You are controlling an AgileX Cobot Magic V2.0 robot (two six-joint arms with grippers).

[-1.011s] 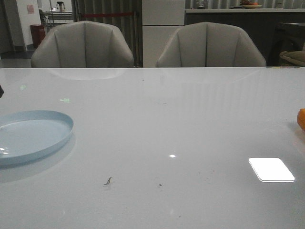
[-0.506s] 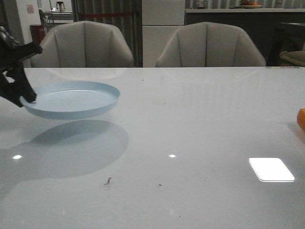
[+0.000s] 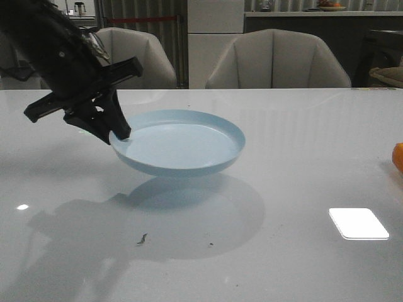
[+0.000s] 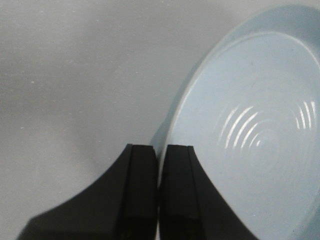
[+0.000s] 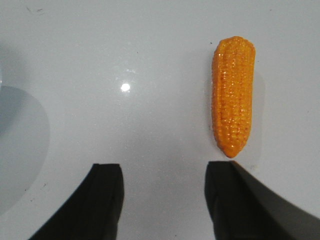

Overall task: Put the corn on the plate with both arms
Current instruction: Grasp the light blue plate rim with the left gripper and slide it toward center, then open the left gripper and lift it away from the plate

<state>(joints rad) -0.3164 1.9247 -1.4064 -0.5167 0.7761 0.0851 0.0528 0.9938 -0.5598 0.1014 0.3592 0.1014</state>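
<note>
My left gripper is shut on the left rim of the pale blue plate and holds it in the air above the table's middle, its shadow below. In the left wrist view the two fingers pinch the plate's rim, one finger inside and one outside. The orange corn lies on the table, its pointed end near my right gripper's one fingertip; that gripper is open and empty above the table. In the front view only an orange sliver of the corn shows at the right edge.
Two grey chairs stand behind the table's far edge. A bright light reflection and small dark specks lie on the white tabletop near the front.
The left gripper has lifted the plate off the table at the left and carried it rightward toward the middle. The corn has not moved.
</note>
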